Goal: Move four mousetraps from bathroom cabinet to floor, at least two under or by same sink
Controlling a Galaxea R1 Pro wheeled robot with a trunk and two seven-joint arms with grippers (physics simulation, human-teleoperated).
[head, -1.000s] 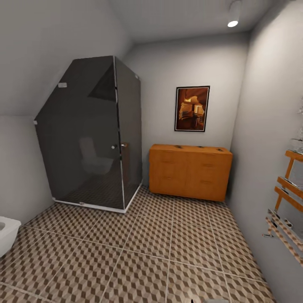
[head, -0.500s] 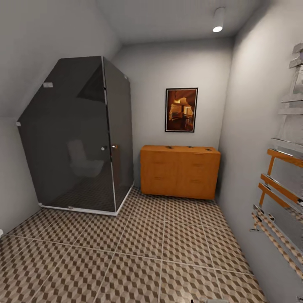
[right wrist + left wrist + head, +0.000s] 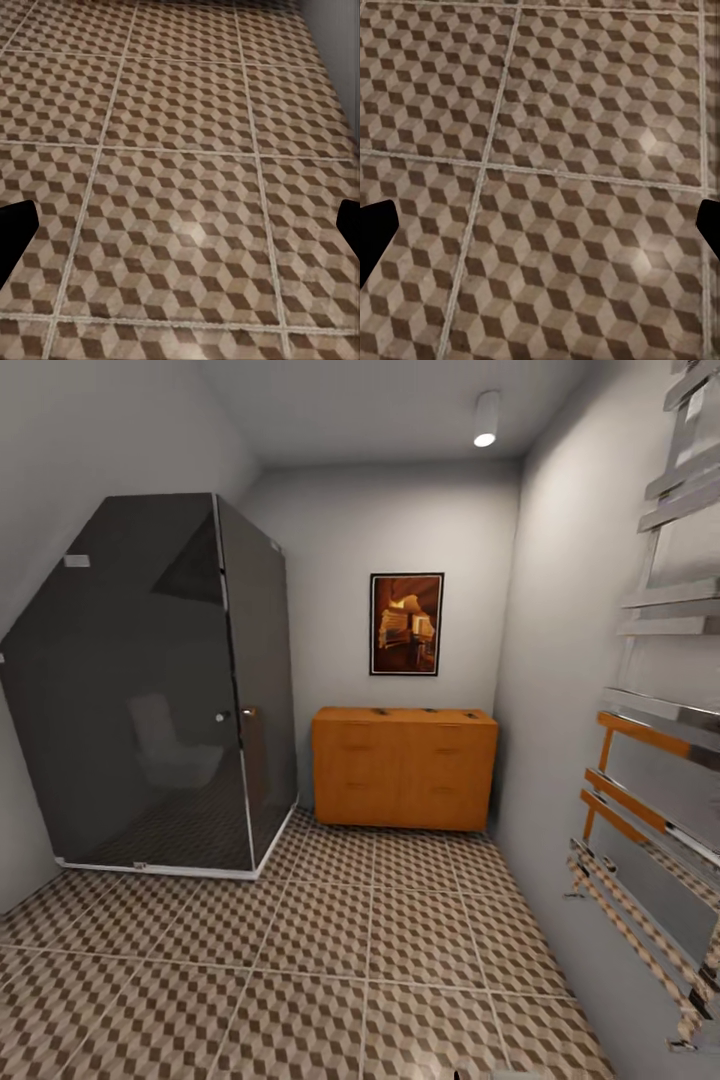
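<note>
The orange-brown cabinet [image 3: 404, 768] stands against the far wall, under a framed picture. A few small flat mousetraps [image 3: 381, 711] lie on its top, too small to make out in detail. The cube-patterned bathroom floor [image 3: 330, 950] stretches from me to the cabinet. The sink is out of view. In the left wrist view my left gripper [image 3: 540, 232] hangs open over bare tiles, its black fingertips [image 3: 375, 236] far apart. My right gripper [image 3: 180, 232] is open too above the floor [image 3: 187, 165], holding nothing.
A dark glass shower cabin [image 3: 150, 690] fills the left corner beside the cabinet. A chrome towel rail [image 3: 650, 780] juts from the right wall. Open tiled floor lies between them.
The camera has turned right: shower, picture and cabinet have slid left in the picture, the toilet has left the view, and more of the towel rail shows.
</note>
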